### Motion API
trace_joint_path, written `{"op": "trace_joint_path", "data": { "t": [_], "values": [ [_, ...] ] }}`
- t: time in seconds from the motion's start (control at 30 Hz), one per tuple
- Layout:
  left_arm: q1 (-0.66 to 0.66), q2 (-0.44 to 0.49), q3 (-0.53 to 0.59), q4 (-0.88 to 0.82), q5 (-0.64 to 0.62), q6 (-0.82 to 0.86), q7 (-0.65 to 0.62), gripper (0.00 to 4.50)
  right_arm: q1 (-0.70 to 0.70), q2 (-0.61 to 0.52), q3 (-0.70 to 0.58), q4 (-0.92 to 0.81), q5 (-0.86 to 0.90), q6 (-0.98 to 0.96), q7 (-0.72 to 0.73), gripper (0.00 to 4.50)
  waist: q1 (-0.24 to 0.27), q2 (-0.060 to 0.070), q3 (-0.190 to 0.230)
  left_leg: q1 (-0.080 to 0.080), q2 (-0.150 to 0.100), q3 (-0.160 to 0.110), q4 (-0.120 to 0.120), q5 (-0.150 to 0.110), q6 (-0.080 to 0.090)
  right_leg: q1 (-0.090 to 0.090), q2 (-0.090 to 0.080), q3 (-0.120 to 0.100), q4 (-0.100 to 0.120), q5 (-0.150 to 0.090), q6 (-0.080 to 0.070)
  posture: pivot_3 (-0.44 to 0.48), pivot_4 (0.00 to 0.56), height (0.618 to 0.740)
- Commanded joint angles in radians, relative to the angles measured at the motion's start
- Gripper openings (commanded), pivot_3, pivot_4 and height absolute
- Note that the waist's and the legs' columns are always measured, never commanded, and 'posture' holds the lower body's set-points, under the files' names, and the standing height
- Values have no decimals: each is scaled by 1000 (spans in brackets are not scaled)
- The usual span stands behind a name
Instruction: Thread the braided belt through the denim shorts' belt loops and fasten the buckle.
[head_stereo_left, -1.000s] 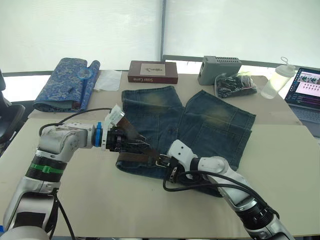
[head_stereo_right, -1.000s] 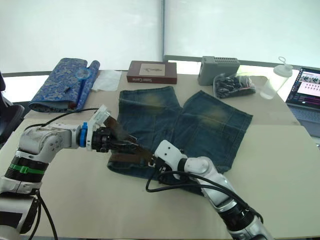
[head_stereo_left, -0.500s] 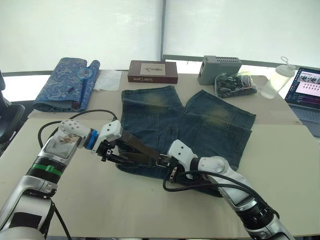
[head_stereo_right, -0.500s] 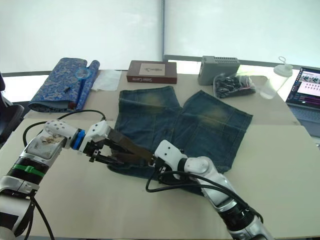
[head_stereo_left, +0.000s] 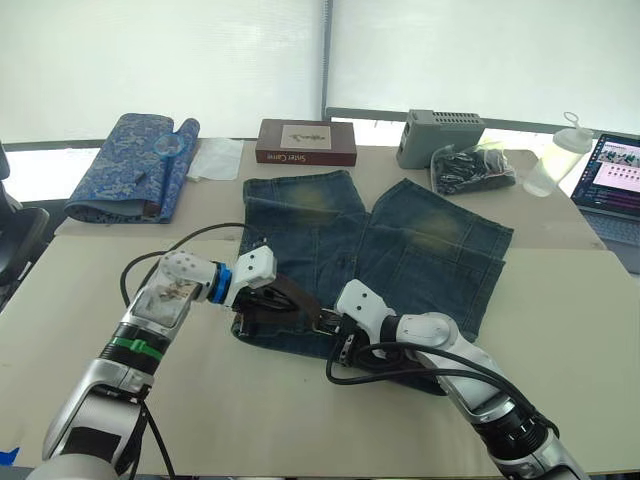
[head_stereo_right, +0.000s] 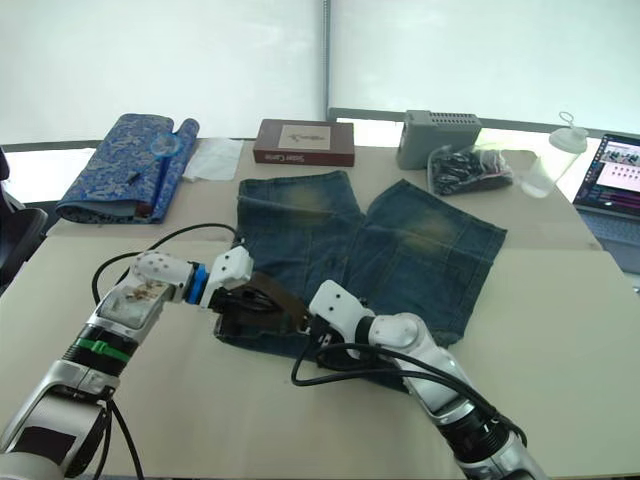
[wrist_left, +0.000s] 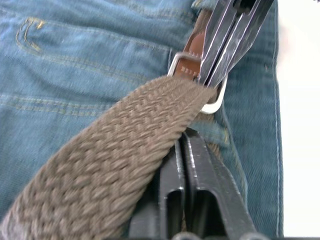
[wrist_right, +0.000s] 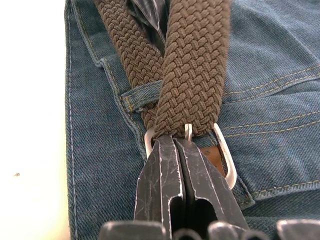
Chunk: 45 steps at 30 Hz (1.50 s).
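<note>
At left of centre, my left gripper (head_stereo_left: 268, 296) sits closed under the braided belt (wrist_left: 125, 150) over the denim shorts (head_stereo_left: 400, 250), mid-frame. Right of it, my right gripper (wrist_right: 176, 142) sits clenched at the buckle (wrist_right: 222, 150), beside a belt loop (wrist_right: 142, 95).

head stereo overhead, wrist cameras close, sharing buckle (wrist_right: 187, 132)

Braided belt (wrist_right: 192, 70): coarse woven brown cloth, matt. Buckle (wrist_right: 226, 160): smooth silver metal, slight sheen. Denim shorts (head_stereo_left: 430, 250): faded blue twill, stitched seams. Right claw (wrist_right: 177, 145) fingers (wrist_right: 160, 180): black, scuffed, probably hard plastic. Worktop (head_stereo_left: 560, 330): beige, matt.
</note>
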Motion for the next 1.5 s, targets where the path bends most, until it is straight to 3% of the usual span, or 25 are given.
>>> {"op": "trace_joint_path", "data": {
  "t": [0.03,0.37,1.13,1.5],
  "values": [
    [17,-26,28,-82,-31,42,33,29,46,-24,49,75,-9,42,7,0,0,0,0,0,0,0,0,0,0,0,0,0,0,0,0,0,150,740],
    [43,-122,5,-133,-19,95,121,29,46,-22,45,79,-9,48,-1,0,1,0,0,1,0,-1,1,0,0,3,1,0,0,0,1,0,150,740],
    [90,-156,-79,-52,131,-64,186,29,61,-45,12,39,2,70,-9,0,7,1,-1,7,-1,-5,1,-1,1,9,-1,-3,-2,-2,-2,0,150,740],
    [87,-179,-82,58,151,-103,216,29,87,-126,-68,-161,72,254,-16,0,18,0,-3,7,-1,-6,1,-2,2,9,-2,-4,-3,-3,-1,0,150,740]
  ]
}}
